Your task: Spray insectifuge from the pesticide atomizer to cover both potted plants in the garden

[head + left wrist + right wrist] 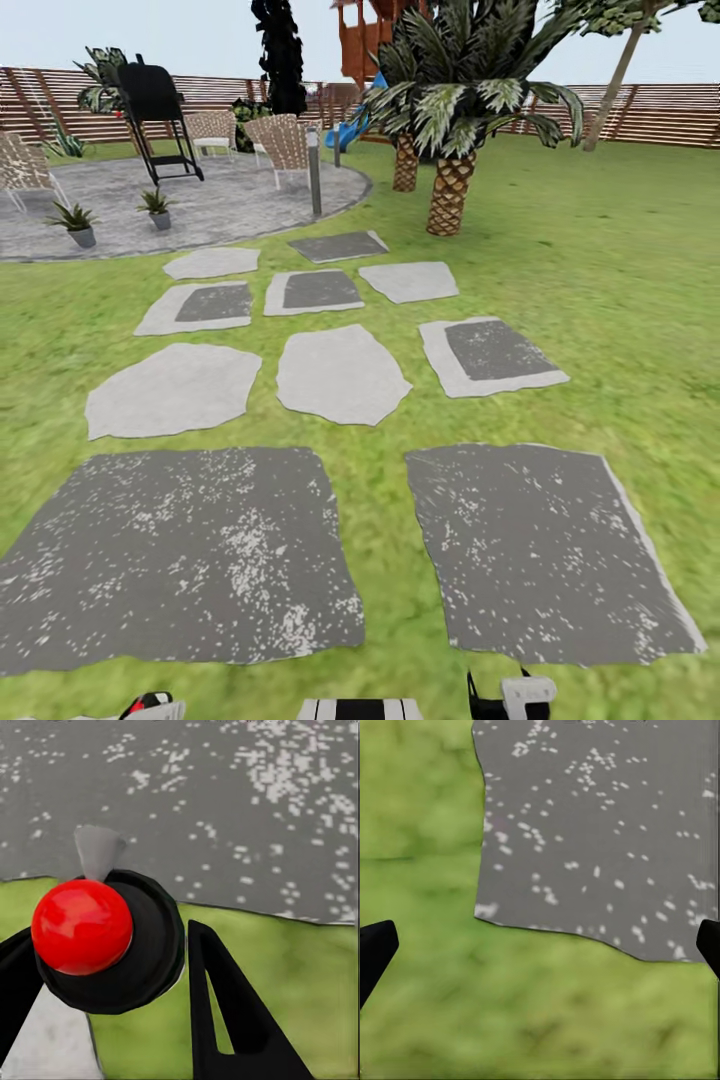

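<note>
The pesticide atomizer is in view. Two small potted plants in grey pots stand far off on the round grey patio at the upper left of the head view. In the left wrist view my left gripper is closed around the atomizer, its black fingers over grass and a dark paving slab. A red knob on a black disc shows between them. My right gripper is open and empty above the lawn, at the edge of a dark slab.
Stepping stones lead across the lawn from two large dark slabs to the patio. A black grill and wicker chairs stand there. A post, palms and a slatted fence lie beyond.
</note>
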